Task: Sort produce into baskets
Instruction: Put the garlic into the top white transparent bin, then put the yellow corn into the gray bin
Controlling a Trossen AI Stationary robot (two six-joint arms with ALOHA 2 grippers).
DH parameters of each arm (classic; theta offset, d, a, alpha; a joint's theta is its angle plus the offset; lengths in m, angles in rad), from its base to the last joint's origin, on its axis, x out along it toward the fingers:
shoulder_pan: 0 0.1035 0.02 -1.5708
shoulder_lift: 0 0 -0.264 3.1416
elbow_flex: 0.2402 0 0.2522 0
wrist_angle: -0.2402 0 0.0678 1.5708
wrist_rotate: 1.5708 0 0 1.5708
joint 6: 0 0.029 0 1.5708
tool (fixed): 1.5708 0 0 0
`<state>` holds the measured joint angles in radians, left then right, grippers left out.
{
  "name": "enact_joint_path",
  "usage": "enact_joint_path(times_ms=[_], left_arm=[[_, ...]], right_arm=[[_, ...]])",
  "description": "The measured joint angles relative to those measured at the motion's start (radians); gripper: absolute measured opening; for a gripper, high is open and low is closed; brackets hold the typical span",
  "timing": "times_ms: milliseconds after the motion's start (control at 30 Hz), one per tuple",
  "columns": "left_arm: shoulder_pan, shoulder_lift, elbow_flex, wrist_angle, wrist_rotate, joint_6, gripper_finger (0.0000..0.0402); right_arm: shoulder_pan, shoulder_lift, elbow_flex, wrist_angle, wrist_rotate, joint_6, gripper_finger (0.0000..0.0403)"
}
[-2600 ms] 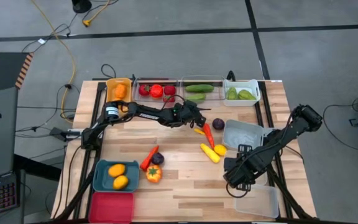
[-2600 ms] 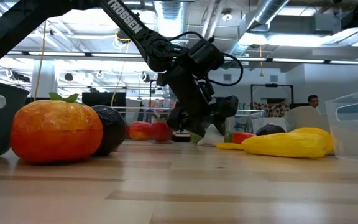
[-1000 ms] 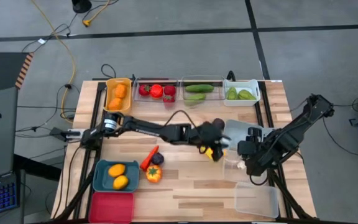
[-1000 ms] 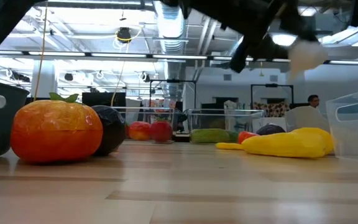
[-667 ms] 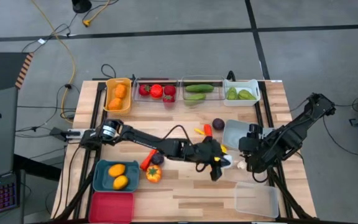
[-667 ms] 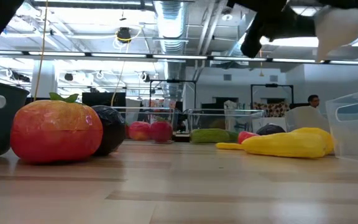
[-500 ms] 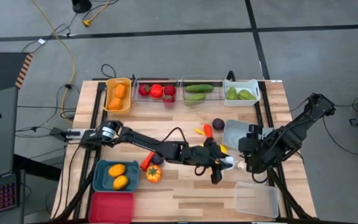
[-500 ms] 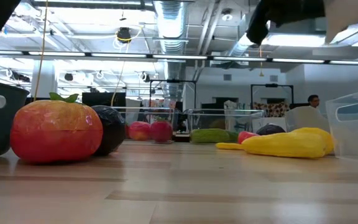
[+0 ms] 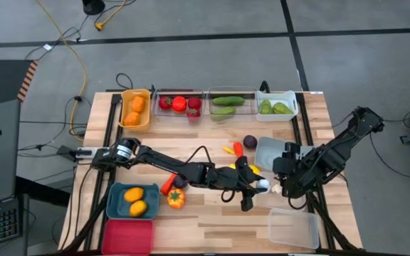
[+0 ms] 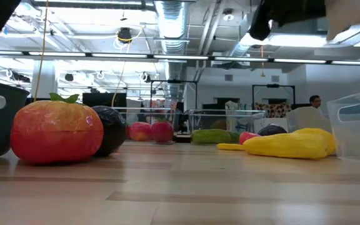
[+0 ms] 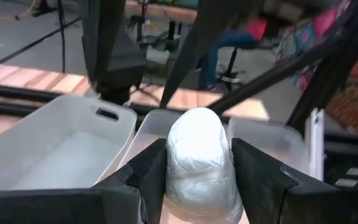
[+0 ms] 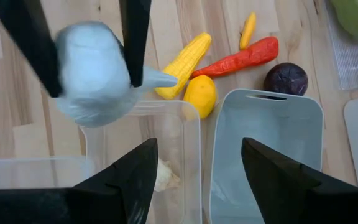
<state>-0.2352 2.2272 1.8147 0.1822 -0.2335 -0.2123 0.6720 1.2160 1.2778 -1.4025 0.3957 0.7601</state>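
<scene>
Your left gripper (image 9: 259, 186) has a white garlic bulb (image 11: 199, 160) pinched between its two dark fingers (image 11: 152, 174), jaws partway closed and pressing on both sides of it. In the left wrist view the bulb's long axis runs straight out along the fingers, rounded end leading; in the right wrist view (image 12: 95, 71) a small pointed tip sticks out sideways toward the yellow corn (image 12: 183, 63). It looks pale, smooth and glossy, a plump egg shape with faint creases.

From above, you see the bulb (image 9: 263, 185) held over the right half of the table, just beside the right gripper (image 9: 285, 181) and between the grey bin (image 9: 276, 151) and the clear bin (image 9: 293, 229) near the front right corner. Your right gripper hangs there with jaws spread wide and nothing between them.

Directly under the bulb in the right wrist view sits a clear bin (image 12: 143, 158) with a small pale piece (image 12: 163, 176) already on its floor; the grey bin (image 12: 268, 152) stands alongside it. Just past them lie a lemon (image 12: 200, 96), the corn, a red chili (image 12: 236, 58), a small yellow pepper (image 12: 247, 29) and a dark purple piece (image 12: 286, 79).

Along the far edge, the orange-yellow bin (image 9: 135, 108), two clear bins (image 9: 179, 103) (image 9: 226, 105) and a white bin (image 9: 276, 106) hold sorted produce. The teal bin (image 9: 132, 200) and red bin (image 9: 127, 235) sit front left, with a tomato (image 10: 56, 132) nearby.
</scene>
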Motion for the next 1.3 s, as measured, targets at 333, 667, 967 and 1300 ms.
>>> enact_joint_path(times_ms=[333,667,967,1300], left_arm=[[0.016,0.001,-0.035,0.023,-0.050,0.009,0.0152],[0.017,0.165,0.008,0.191,-0.033,0.021,0.0152],[0.031,0.216,0.061,0.200,0.010,0.024,0.0156],[0.037,0.216,0.062,0.178,0.010,0.008,0.0241]], right_arm=[[0.000,0.000,0.000,0.000,0.000,0.001,0.0260],[0.000,0.000,0.000,0.008,-0.001,0.002,0.0260],[0.000,0.000,0.000,0.012,-0.001,0.001,0.0260],[0.000,0.000,0.000,0.012,-0.001,-0.001,0.0260]])
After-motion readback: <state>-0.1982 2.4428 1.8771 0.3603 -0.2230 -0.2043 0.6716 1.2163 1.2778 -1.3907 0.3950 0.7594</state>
